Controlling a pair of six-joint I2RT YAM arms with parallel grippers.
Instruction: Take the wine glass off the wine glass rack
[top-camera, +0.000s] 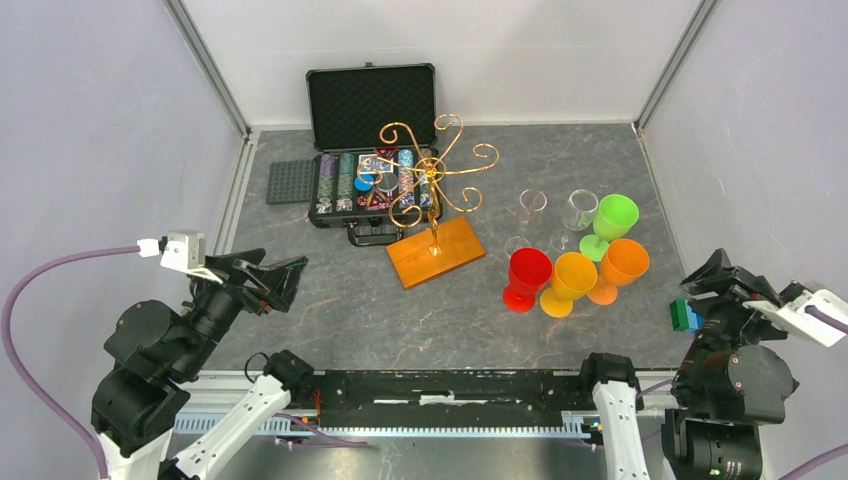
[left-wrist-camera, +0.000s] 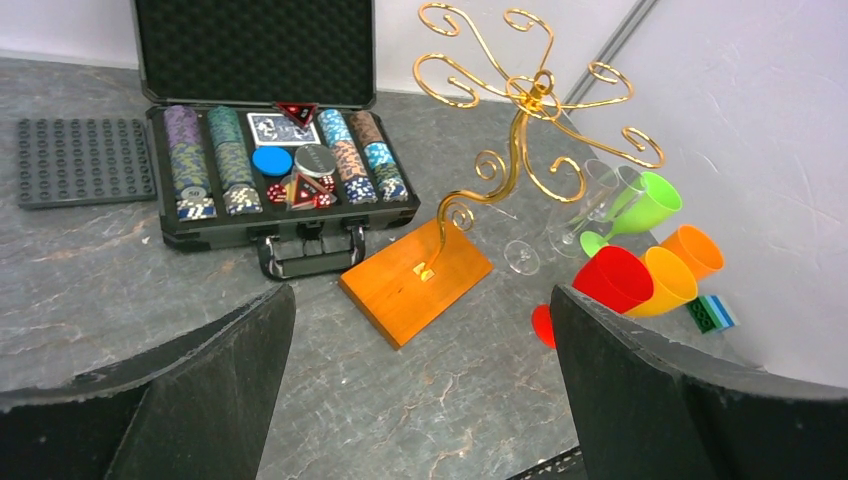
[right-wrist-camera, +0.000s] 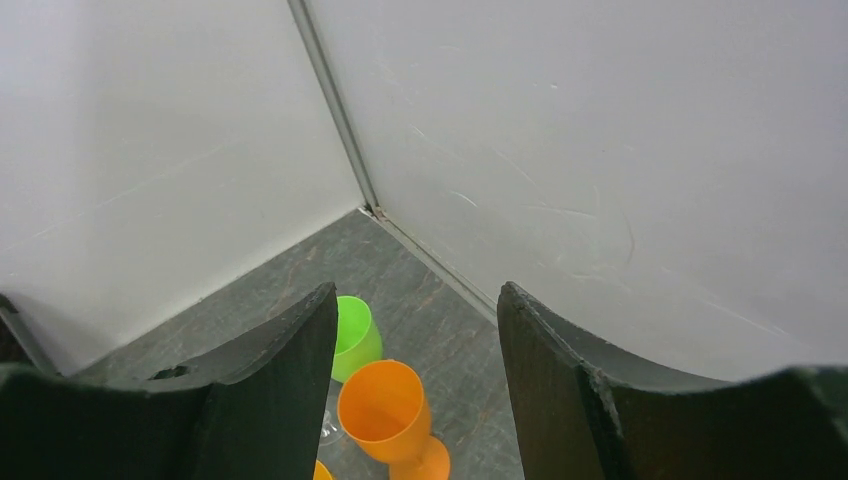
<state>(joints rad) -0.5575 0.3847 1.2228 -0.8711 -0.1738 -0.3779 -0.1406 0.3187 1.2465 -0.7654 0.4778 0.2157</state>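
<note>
The wine glass rack (top-camera: 436, 172) is a golden wire stand on an orange-brown wooden base (top-camera: 436, 252) at mid table; it also shows in the left wrist view (left-wrist-camera: 530, 100). I see no glass hanging on its arms. Two clear wine glasses (top-camera: 532, 210) (top-camera: 579, 209) stand upright to its right, behind green (top-camera: 614, 218), orange (top-camera: 623, 266), yellow (top-camera: 572, 279) and red (top-camera: 527, 274) goblets. My left gripper (top-camera: 283, 278) is open and empty, near left, facing the rack (left-wrist-camera: 422, 340). My right gripper (top-camera: 712, 276) is open and empty, near right.
An open black case of chips (top-camera: 370, 170) stands behind the rack, clear of its arms. A dark studded plate (top-camera: 290, 181) lies left of the case. Green and blue bricks (top-camera: 686, 315) lie beside my right gripper. White walls enclose the table.
</note>
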